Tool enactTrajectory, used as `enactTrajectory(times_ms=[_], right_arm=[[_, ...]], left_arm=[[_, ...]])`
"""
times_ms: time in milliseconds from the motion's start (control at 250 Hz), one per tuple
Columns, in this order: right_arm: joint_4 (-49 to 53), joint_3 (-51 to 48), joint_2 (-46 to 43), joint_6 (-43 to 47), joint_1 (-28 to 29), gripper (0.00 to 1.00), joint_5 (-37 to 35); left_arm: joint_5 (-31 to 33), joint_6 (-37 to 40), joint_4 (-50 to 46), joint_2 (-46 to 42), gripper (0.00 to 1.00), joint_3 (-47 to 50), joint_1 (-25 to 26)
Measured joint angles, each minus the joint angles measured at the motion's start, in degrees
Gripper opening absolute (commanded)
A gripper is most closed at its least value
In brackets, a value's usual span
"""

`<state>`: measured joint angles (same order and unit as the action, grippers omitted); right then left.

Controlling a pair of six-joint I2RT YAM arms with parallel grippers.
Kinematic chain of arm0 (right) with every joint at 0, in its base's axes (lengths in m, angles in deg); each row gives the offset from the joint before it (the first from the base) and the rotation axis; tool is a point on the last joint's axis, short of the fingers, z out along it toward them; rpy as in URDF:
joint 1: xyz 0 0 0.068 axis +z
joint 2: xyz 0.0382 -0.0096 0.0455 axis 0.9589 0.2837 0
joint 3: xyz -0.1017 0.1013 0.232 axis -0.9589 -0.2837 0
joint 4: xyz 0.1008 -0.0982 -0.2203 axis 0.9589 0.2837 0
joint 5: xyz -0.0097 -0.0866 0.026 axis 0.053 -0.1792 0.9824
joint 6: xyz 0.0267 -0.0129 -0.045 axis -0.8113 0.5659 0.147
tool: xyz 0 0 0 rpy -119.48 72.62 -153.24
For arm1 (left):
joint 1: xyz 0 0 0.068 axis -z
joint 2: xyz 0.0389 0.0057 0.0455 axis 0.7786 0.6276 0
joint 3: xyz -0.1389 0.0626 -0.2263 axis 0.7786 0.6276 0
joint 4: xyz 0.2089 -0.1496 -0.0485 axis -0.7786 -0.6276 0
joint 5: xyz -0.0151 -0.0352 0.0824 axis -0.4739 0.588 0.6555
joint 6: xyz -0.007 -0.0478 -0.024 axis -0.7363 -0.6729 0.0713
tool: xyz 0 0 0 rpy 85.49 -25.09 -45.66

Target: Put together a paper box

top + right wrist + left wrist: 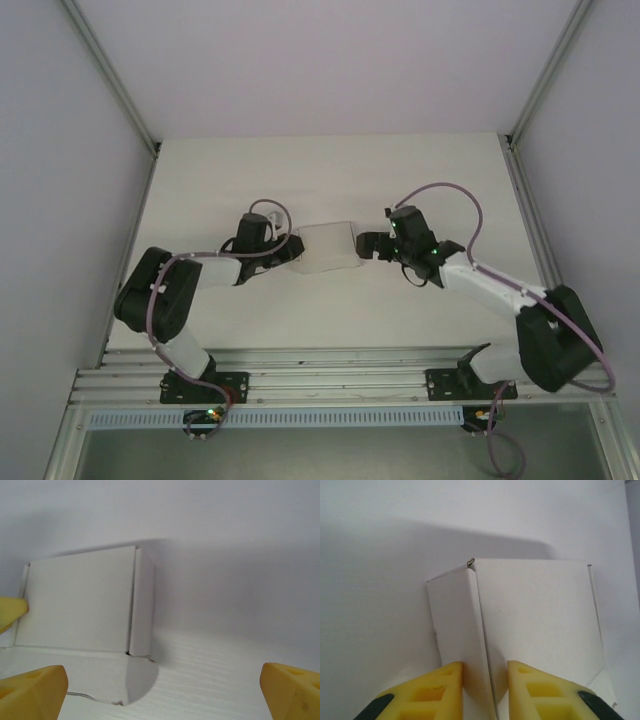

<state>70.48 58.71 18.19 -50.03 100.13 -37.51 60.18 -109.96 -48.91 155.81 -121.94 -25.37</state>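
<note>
— Closest to the left wrist lens: two yellow fingers (445,695) either side of a folded edge of the paper box (535,620). Reads as the left jaws closing on that crease.
— Agreed. From above, can place the box (328,248) at the middle of the desk (330,170), between the arms. Left arm (170,290) bent at the elbow, reaching right to the box's left edge; right arm (500,295) mirrored, wrist just beside the right edge.
— And the right jaws?
— Wide apart, holding nothing. Fingers (32,692) at the lower corners of the right wrist view, box (80,605) ahead and left.
— Adds detail the overhead pale rectangle lacks: a narrow side flap, a rounded tab (135,680) on the desk, and a yellow fingertip (12,610) at the box's far edge.
</note>
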Motion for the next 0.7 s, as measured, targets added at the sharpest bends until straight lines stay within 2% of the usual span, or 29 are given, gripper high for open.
enactTrajectory(times_ms=[104,224,419,563,699], right_arm=[[-0.48,1.81,5.49,-2.25,-2.23,1.00,7.13],[-1.51,3.96,10.93,-4.57,-3.63,1.00,14.47],[-3.45,9.20,17.51,-6.23,-4.44,0.97,21.77],[-7.54,10.01,21.44,-8.07,-5.25,0.92,28.30],[-10.99,10.67,24.81,-10.14,-5.35,0.85,33.27]], left_arm=[[-4.11,-1.92,7.06,2.80,0.18,1.22,-1.57],[-9.88,-6.14,19.54,7.06,0.18,4.22,-4.74],[-15.37,-13.44,36.54,14.16,0.18,6.60,-7.34],[-16.74,-15.67,41.31,16.44,0.18,6.86,-7.87],[-16.81,-16.09,41.94,16.61,0.18,7.10,-8.07]])
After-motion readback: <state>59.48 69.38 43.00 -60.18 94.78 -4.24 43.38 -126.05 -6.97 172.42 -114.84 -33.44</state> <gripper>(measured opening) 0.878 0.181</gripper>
